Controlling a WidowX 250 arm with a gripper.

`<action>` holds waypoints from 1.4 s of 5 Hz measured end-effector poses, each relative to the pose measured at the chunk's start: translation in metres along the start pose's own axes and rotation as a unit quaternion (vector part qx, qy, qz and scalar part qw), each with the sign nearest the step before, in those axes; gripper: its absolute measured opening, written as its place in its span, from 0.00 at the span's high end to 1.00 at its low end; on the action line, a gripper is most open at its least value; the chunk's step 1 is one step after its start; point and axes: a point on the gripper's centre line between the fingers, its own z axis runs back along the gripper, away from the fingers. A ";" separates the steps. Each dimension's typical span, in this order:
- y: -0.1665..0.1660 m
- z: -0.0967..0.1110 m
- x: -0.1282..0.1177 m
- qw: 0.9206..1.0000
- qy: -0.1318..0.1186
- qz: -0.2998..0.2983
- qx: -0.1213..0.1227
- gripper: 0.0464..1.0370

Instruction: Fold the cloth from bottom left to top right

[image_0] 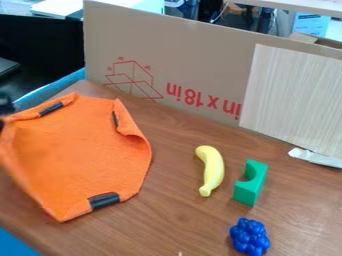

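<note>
Part of the black gripper (5,104) shows at the left edge of the camera view, just above the cloth's left corner. The orange cloth (83,150) lies on the left part of the table, its left side blurred and seemingly raised near the gripper. Black strips mark its borders at the upper left, upper right and bottom. The upper right border curls inward. The gripper holds the cloth.
Right of the cloth are a yellow banana (212,170), a green block with a curved notch (250,183) and a blue grape-like cluster (250,237). A cardboard panel (200,65) stands along the back of the wooden table (177,210).
</note>
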 end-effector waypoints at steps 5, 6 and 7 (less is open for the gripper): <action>-0.149 -0.025 0.045 0.998 0.046 -0.045 -0.010 0.99; -0.163 -0.030 0.053 0.998 0.046 -0.048 -0.005 0.99; -0.173 -0.046 0.053 0.997 0.052 -0.059 0.005 0.97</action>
